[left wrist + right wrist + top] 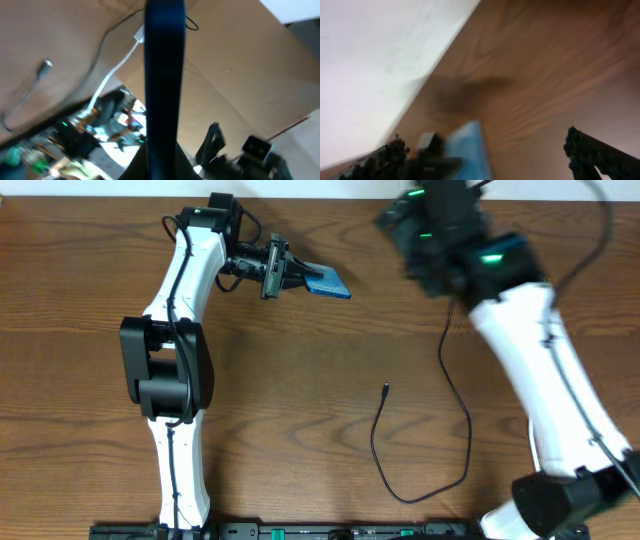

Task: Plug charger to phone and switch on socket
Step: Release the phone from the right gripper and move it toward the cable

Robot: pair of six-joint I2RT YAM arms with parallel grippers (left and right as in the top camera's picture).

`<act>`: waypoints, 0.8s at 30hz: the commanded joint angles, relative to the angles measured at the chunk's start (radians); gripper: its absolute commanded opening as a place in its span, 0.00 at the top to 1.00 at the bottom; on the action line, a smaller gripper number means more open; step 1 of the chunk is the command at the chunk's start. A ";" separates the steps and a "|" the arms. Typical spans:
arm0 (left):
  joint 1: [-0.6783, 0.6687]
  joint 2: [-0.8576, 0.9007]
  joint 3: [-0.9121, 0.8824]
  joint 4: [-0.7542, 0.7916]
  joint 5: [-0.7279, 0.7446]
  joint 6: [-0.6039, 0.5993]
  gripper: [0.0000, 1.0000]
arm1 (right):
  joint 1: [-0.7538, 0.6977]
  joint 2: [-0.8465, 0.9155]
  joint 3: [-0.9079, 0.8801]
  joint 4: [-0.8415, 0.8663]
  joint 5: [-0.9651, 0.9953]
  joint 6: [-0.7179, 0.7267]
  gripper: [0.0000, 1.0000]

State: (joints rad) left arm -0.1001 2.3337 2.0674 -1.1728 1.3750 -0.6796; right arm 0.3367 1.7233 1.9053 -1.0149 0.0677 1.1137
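My left gripper is shut on the phone and holds its blue screen tilted above the far side of the table. In the left wrist view the phone shows edge-on between the fingers. The charger cable lies loose on the table, with its connector tip free; the tip also shows in the left wrist view. My right gripper is blurred, open and empty, to the right of the phone. In the right wrist view its fingers are spread, with the phone ahead. The socket is hidden; a white cord shows.
The wooden table reaches its far edge just behind the phone, shown as a pale band in the right wrist view. The right arm crosses the right side above the cable. Arm bases stand along the front edge.
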 commanded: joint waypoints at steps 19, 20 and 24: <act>0.006 -0.039 -0.001 0.031 -0.082 0.320 0.93 | -0.089 0.024 -0.473 -0.127 -0.330 -0.638 0.30; 0.006 -0.039 -0.001 0.031 -0.083 0.321 0.93 | -0.087 0.024 -0.515 -0.088 -0.376 -0.649 0.37; 0.006 -0.039 -0.001 0.031 -0.086 0.320 0.93 | -0.076 0.024 -0.652 0.014 -0.449 -0.647 0.47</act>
State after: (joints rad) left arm -0.0998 2.3337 2.0674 -1.1427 1.2690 -0.3840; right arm 0.2478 1.7462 1.3392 -1.0473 -0.2523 0.4885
